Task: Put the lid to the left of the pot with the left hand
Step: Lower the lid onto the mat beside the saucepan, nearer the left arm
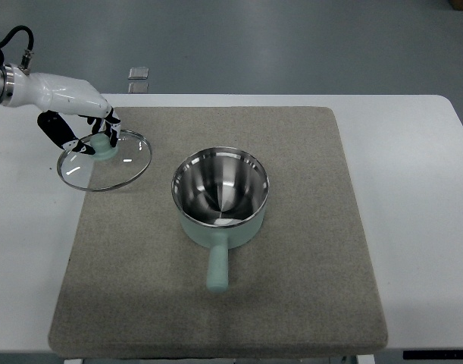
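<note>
A glass lid [106, 161] with a metal rim and a pale green knob [102, 146] sits left of the pot, partly on the mat's left edge and partly over the white table. My left hand [91, 130] comes in from the upper left and its fingers are curled around the knob. Whether the lid rests flat or hangs just above the surface I cannot tell. The pot [220, 193] is steel inside, pale green outside, and stands open near the mat's middle with its handle [217, 267] pointing toward me. The right hand is not in view.
A grey-brown mat [307, 288] covers most of the white table [420, 227]. Beyond the table's far edge, a small grey object [139, 73] lies on the floor.
</note>
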Controlling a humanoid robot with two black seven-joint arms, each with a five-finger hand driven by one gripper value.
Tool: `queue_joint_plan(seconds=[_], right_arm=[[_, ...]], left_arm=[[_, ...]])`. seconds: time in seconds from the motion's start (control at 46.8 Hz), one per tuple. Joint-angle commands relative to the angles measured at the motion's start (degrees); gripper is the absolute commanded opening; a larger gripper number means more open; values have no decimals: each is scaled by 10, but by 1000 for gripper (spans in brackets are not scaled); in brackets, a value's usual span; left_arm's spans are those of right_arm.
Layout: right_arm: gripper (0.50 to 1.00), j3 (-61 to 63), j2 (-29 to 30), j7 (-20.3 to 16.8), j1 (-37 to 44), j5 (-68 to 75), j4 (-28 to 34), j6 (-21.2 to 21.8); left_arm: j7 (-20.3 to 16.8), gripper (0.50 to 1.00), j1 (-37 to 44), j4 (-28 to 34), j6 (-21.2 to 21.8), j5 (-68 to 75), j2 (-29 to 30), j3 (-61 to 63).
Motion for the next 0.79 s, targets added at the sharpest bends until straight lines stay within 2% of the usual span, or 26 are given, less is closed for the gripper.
queue_joint_plan(seconds=[0.0, 0.085, 0.235, 0.384, 0.619, 0.769], right_arm=[[924, -1, 0, 0, 0, 0, -1, 0], [924, 0, 0, 0, -1, 0, -1, 0], [921, 0, 0, 0, -1, 0, 0, 0], [924, 0, 0, 0, -1, 0, 0, 0], [924, 0, 0, 0, 0, 0, -1, 0], [924, 0, 0, -1, 0, 0, -1, 0]], left_arm=[[0, 500, 16, 15, 2, 1, -17, 0], [0, 500, 28, 29, 5, 1, -28, -2], [0, 500, 40, 51, 45, -2, -44, -2], [0, 500, 51, 66, 58, -2, -64, -4], [0, 500, 53, 77, 106, 9, -80, 2], [0, 500, 53, 80, 110, 9, -89, 3]])
